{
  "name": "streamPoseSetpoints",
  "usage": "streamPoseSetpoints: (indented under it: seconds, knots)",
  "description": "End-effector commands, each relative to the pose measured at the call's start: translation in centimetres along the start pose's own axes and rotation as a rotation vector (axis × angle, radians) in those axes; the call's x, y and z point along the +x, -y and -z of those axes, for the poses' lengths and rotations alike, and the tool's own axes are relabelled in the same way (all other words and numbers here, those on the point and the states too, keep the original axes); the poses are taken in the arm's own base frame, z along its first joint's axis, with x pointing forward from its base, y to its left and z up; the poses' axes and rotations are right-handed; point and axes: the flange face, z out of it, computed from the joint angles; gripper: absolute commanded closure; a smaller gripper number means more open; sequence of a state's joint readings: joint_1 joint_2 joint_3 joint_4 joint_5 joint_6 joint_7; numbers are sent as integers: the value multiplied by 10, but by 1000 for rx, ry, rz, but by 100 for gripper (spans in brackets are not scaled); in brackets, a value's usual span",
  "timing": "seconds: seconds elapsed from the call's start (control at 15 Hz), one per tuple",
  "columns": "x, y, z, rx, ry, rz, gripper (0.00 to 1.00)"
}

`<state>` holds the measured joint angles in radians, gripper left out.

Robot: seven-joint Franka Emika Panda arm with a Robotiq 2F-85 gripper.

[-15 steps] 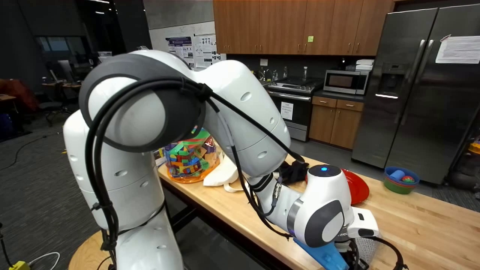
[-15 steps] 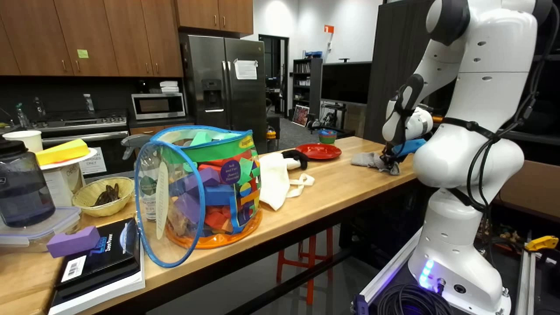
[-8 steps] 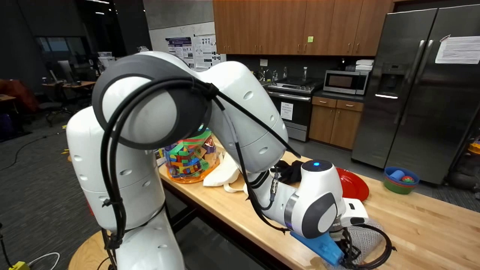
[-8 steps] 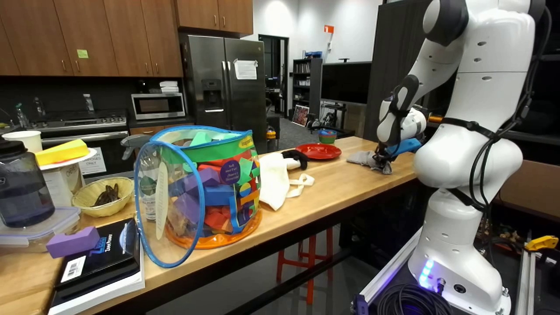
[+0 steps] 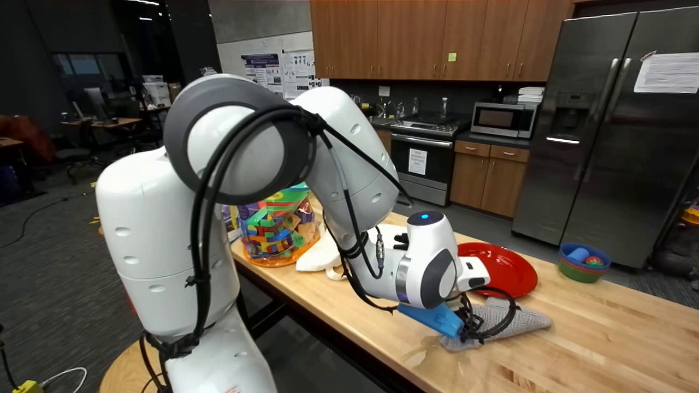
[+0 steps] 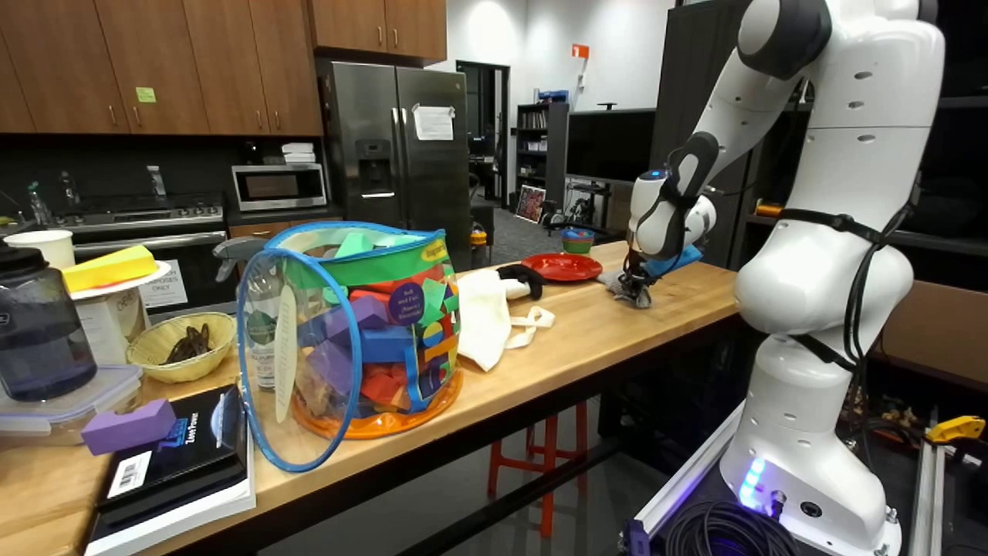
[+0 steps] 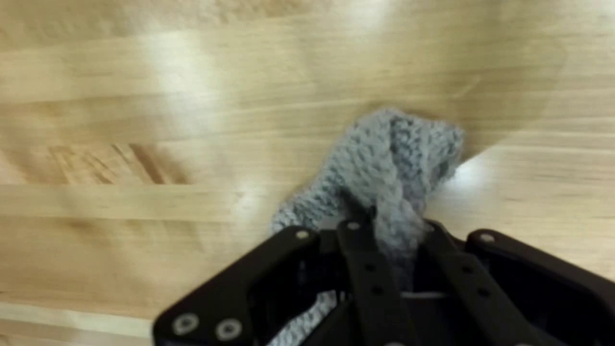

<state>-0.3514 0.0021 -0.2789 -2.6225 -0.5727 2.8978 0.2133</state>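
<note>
A grey knitted cloth [image 5: 521,321] lies on the wooden table, partly bunched under my gripper [image 5: 471,332]. In the wrist view, my gripper [image 7: 391,230] has a fold of the knitted cloth [image 7: 370,161] pinched between its two black fingers. A loose end of the cloth spreads on the table beyond the fingertips, and more of it shows under the left finger linkage. In an exterior view, the gripper [image 6: 637,287] is low over the table with the cloth [image 6: 614,284] beneath it; cables and the hand hide part of it.
A red plate [image 5: 505,273] lies close to the cloth. A white bag [image 6: 482,316] with a black item [image 6: 523,279], a clear bag of colored blocks [image 6: 378,340] and stacked bowls [image 5: 583,270] are farther along the table. The table's edge [image 6: 617,363] runs beside the arm.
My gripper has moved across the table toward the red plate and white bag, leftward in both exterior views. The grey cloth has been dragged along with it.
</note>
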Motion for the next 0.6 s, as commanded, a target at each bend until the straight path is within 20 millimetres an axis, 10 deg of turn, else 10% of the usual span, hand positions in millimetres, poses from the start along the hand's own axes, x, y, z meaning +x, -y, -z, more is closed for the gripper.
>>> streamPoseSetpoints:
  seconds: [0.0, 0.53]
  knots:
    - [-6, 48, 4, 41, -2, 74, 96]
    - [-26, 130, 27, 220, -112, 219, 96]
